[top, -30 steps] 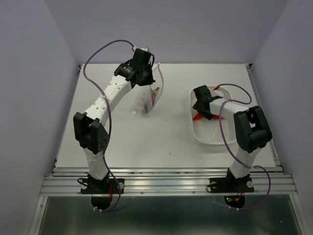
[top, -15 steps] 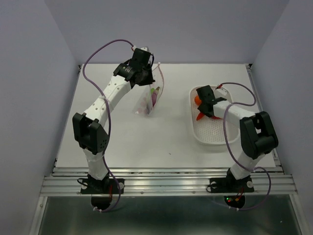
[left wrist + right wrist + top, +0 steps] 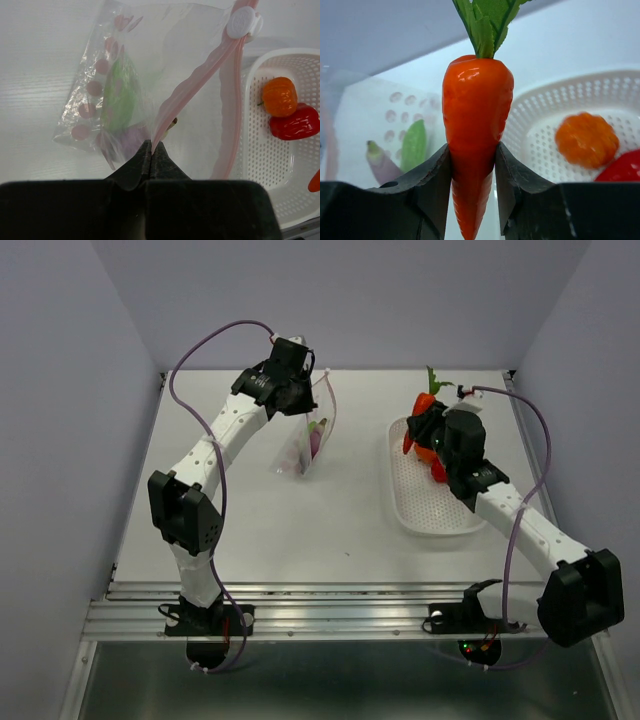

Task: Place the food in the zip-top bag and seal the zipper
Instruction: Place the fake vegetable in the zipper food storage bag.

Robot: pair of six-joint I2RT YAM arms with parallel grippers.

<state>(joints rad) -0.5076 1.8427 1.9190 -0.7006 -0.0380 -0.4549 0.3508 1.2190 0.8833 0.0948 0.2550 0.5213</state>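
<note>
Above the basket's (image 3: 432, 514) far end, the right end effector (image 3: 473, 155) clamps the carrot (image 3: 476, 110) on its tapering half, so it may slip out. Left of the basket, the left end effector (image 3: 151, 150) pinches the zipper (image 3: 200, 75) of the zip-top bag (image 3: 120, 70); its floppy mouth could snag the carrot.

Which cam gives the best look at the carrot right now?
Right wrist: the carrot fills the frame, upright, leaves on top, pinched in the right gripper. Top external shows it small, partly hidden by that gripper, near the far end of the basket. Left wrist: no clear sight of it.
</note>
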